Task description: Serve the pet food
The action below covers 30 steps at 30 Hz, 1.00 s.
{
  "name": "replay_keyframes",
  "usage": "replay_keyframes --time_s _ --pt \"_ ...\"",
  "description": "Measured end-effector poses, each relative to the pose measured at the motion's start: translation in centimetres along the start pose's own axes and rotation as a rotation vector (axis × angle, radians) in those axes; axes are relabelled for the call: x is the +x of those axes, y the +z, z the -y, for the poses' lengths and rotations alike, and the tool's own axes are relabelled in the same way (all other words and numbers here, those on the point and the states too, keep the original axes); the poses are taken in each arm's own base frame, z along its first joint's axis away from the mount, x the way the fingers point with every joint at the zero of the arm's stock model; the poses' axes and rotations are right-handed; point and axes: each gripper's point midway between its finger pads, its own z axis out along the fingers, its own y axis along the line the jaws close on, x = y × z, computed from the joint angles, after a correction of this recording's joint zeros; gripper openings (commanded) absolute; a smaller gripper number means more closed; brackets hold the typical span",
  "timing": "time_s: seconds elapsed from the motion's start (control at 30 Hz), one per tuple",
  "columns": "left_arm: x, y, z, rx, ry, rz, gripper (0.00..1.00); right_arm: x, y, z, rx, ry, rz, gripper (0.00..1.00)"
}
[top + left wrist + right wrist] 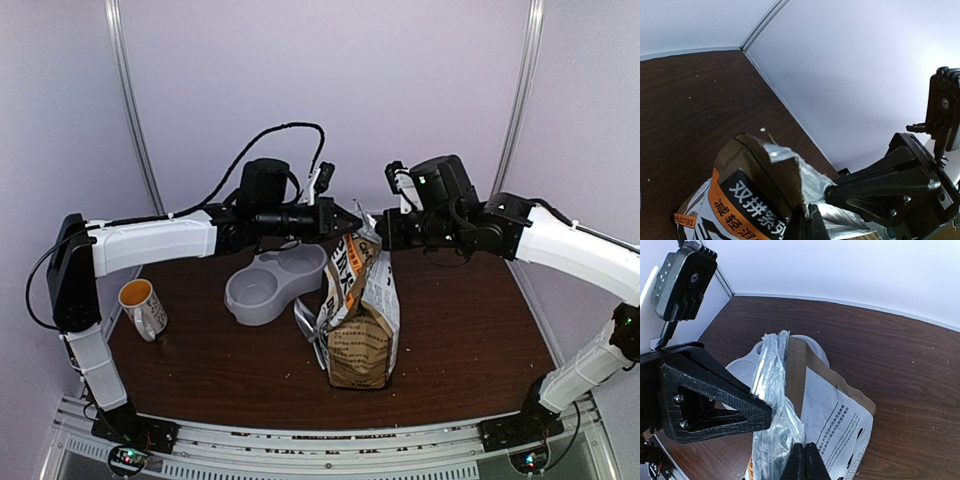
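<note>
Centrally, crinkled foil-lined pet food bag (360, 320)

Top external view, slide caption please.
Left pincer and right pincer pinch the top of the upright pet food bag beside a grey double bowl.

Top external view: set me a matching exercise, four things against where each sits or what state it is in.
Things:
1. mug
2. grey double bowl
3. pet food bag
4. left claw

Places or states:
A. standing upright near the middle of the table
B. shut on the bag's top edge
C. alone at the left side of the table
D. on the table between the mug and the bag

Pairs: 1-C, 2-D, 3-A, 4-B.
</note>
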Motion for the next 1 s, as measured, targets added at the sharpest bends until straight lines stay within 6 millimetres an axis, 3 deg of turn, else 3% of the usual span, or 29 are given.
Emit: replay_keyframes --time_s 0.5,0.77,0.9,1.0 --pt "-1.1 -3.3 -0.4 -0.134 -0.017 -0.058 0.0 -1.2 -1.0 0.1 0.055 0.009 -0.068 0.0" --pt "-1.3 -4.1 -0.6 -0.151 -0.04 -0.088 0.0 -1.4 -1.2 0.1 0.073 -0.003 -0.103 0.0" --pt "-1.4 -4.5 -0.7 -0.174 -0.035 -0.09 0.28 -1.4 -1.1 0.1 0.078 -0.006 -0.117 0.0" --pt "-2.4 -5.6 -0.4 -0.186 -0.022 -0.062 0.49 -1.6 -1.4 0.3 0.081 -0.005 -0.122 0.15"
